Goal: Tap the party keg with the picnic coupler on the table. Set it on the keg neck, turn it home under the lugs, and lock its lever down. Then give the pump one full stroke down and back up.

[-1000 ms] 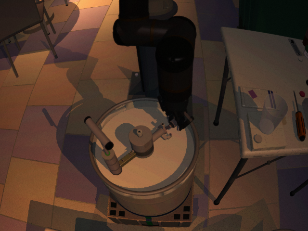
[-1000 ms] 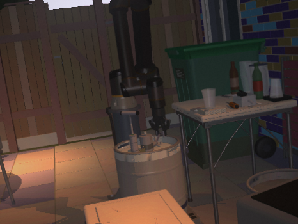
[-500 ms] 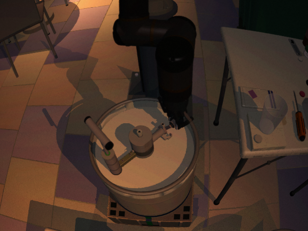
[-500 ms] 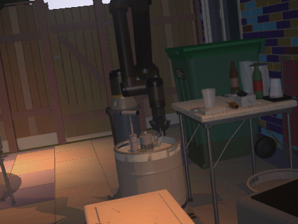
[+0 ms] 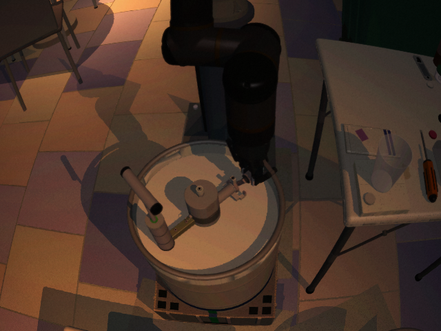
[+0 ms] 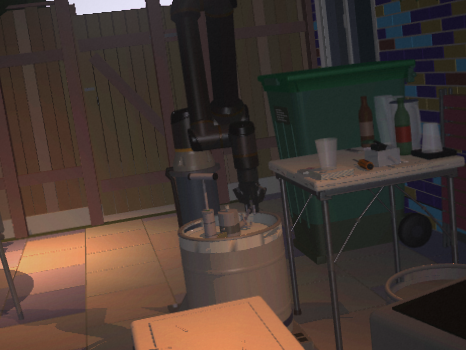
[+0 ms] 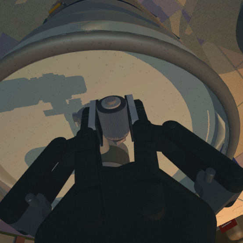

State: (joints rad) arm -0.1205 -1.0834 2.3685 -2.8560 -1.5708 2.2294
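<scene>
The picnic coupler (image 5: 202, 199) sits on the neck at the centre of the keg (image 5: 206, 228) top. Its lever (image 5: 231, 189) sticks out sideways toward the arm and ends in a knurled grip (image 7: 112, 120). My gripper (image 7: 112, 119) is closed with its two finger pads on either side of that knurled grip. On the opposite side a bracket carries the pump cylinder (image 5: 161, 231). The pump's T-handle (image 5: 140, 190) stands raised above it.
A folding table (image 5: 388, 135) stands right of the keg with a clear cup (image 5: 390, 164), a screwdriver (image 5: 429, 174) and small items. A green bin (image 6: 340, 150) stands behind it. The keg's raised rim (image 7: 158, 49) rings the work area. A chair (image 5: 32, 42) stands far left.
</scene>
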